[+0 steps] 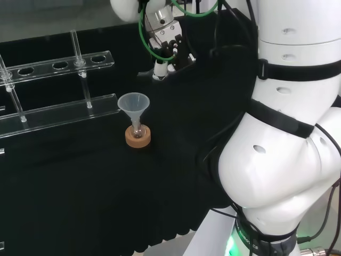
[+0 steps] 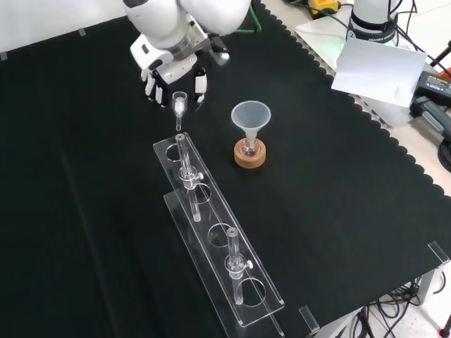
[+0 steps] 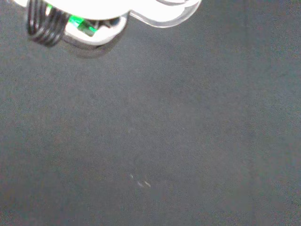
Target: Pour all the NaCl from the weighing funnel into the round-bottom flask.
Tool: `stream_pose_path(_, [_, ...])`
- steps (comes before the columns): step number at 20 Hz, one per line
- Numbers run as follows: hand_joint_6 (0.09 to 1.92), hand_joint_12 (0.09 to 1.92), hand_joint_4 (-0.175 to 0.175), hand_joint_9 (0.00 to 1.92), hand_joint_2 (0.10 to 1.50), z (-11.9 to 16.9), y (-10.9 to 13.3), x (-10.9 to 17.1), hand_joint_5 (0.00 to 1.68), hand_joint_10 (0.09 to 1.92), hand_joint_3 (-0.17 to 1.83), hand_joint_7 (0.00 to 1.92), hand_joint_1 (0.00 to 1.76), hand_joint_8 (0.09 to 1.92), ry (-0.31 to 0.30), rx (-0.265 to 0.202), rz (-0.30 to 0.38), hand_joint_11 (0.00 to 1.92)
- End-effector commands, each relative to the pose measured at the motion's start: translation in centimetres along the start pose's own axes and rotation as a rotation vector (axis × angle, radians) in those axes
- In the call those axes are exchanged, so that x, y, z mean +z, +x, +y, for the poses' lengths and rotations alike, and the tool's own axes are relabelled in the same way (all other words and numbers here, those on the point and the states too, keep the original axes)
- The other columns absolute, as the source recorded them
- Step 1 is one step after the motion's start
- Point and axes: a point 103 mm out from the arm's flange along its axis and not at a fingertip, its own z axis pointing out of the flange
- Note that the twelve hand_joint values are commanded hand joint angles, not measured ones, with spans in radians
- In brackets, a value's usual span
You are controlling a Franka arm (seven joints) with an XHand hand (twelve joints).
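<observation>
A small round-bottom flask (image 2: 249, 148) stands on a cork ring (image 2: 250, 158) mid-cloth, with a clear plastic funnel (image 2: 251, 115) in its neck; in the head view the funnel (image 1: 134, 104) and the cork ring (image 1: 138, 137) sit left of the arm. The hand (image 2: 171, 69) hangs at the front view's top, left of the flask, fingers curled down round a small clear weighing funnel (image 2: 179, 105) whose stem points downward. In the head view the hand (image 1: 166, 41) is above and right of the funnel, a white piece at its tip. What the weighing funnel contains is too small to tell.
A long clear acrylic rack (image 2: 215, 243) with upright glass tubes runs from just below the hand toward the front view's bottom; the rack (image 1: 58, 88) lies left in the head view. White paper (image 2: 377, 70) and cables lie past the cloth's scalloped edge at the front view's right.
</observation>
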Motion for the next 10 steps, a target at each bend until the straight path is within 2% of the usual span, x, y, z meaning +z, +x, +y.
stream_pose_path(1, [0.67, 1.05, 0.175, 1.04, 0.64, -2.9, -0.2, -1.0, 1.28, 0.30, 0.68, 0.73, 1.13, 0.63, 0.007, 0.022, -0.024, 0.82])
stream_pose_path(10, [0.68, 1.05, 0.175, 1.04, 0.64, -7.3, 0.0, -3.6, 1.27, 0.30, 0.68, 0.73, 1.13, 0.63, -0.029, 0.050, -0.041, 0.82])
